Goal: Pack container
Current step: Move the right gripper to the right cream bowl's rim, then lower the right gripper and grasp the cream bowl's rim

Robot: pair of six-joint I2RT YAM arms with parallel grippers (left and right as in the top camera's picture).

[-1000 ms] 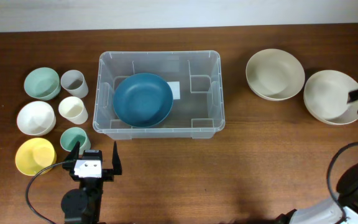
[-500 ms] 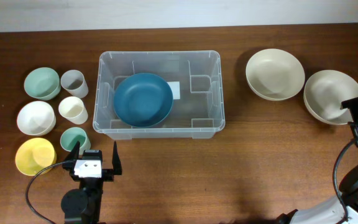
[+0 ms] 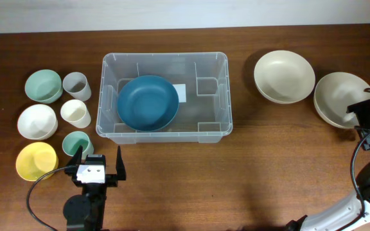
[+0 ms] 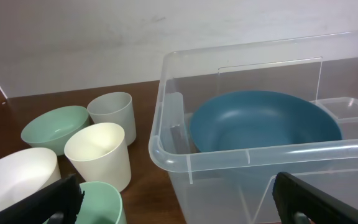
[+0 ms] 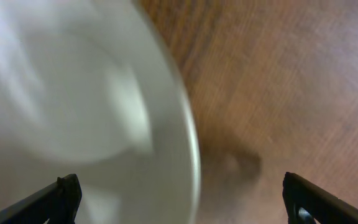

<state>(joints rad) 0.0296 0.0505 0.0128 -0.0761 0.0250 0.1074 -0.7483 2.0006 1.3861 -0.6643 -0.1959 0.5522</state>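
Far left on the brown wood-grain table (image 3: 268,167) there's a bunch of small smooth cups and bowls, two columns of three. The outer column is a mint green bowl (image 3: 43,86), a white bowl (image 3: 36,121) and a yellow bowl (image 3: 36,160). The inner one is a grey cup (image 3: 76,85), a cream cup (image 3: 75,113) and a small teal cup (image 3: 77,144).

Just beside the teal cup, at the near edge, the left gripper (image 3: 97,160) points toward the far side. Its black fingers are spread wide with nothing between them.

The container (image 3: 164,58) sits a bit left of the table's centre, right in front of that gripper. It's a big clear plastic bin, rectangular with rounded corners and a thick rolled rim. It has moulded ribs on the inside walls and a white label (image 3: 180,94) on the base. A round, matte dark blue bowl (image 3: 148,102) lies in its left half, right side up.

Right of the bin and well apart from it sits a wide beige bowl (image 3: 284,76). Just beside that one is an off-white bowl (image 3: 336,96).

The right gripper (image 3: 365,114) is over the off-white bowl's right rim at the table's edge. The wrist view is blurry, but the jaws are wide apart with the rim between them. Can't tell if they touch it.
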